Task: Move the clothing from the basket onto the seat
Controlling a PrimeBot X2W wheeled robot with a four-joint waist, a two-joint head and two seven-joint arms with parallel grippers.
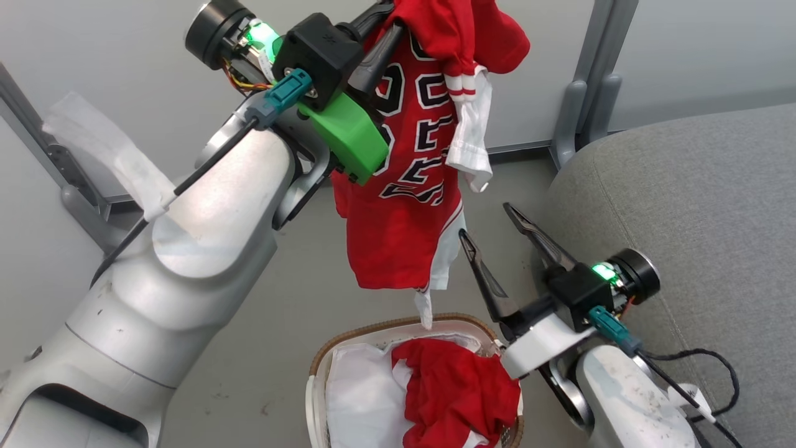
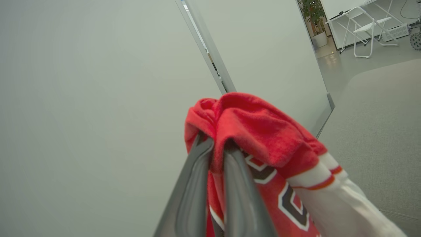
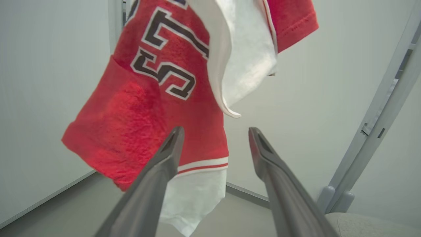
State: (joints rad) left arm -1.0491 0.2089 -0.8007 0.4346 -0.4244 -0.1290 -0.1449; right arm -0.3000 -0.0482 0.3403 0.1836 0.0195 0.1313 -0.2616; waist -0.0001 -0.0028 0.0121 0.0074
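The robot's left gripper (image 1: pixel 390 17) is pinching a bunched fold of a red jersey (image 1: pixel 404 211) and holding it high in the air, its two dark fingers pressed together on the cloth, as the left wrist view confirms with the fingers (image 2: pixel 197 184) closing on the red fabric (image 2: pixel 263 131). The jersey, with black-and-white lettering and white trim, is hanging full length over the grey floor (image 1: pixel 280 311), its lowest white tip dangling just above the far rim of the basket (image 1: pixel 373 330). A second red garment (image 1: pixel 454 386) is lying crumpled inside the basket on a white liner sheet (image 1: pixel 360 392). The right gripper (image 1: pixel 485 221) is hovering beside the jersey's lower hem with its fingers spread apart and gripping nothing; in the right wrist view the gripper (image 3: pixel 216 130) is pointing up at the hanging jersey (image 3: pixel 148 98), the cloth showing beyond the gap. The grey seat (image 1: pixel 684 205) is standing to the robot's right, near the basket, with none of the clothing on the part in view.
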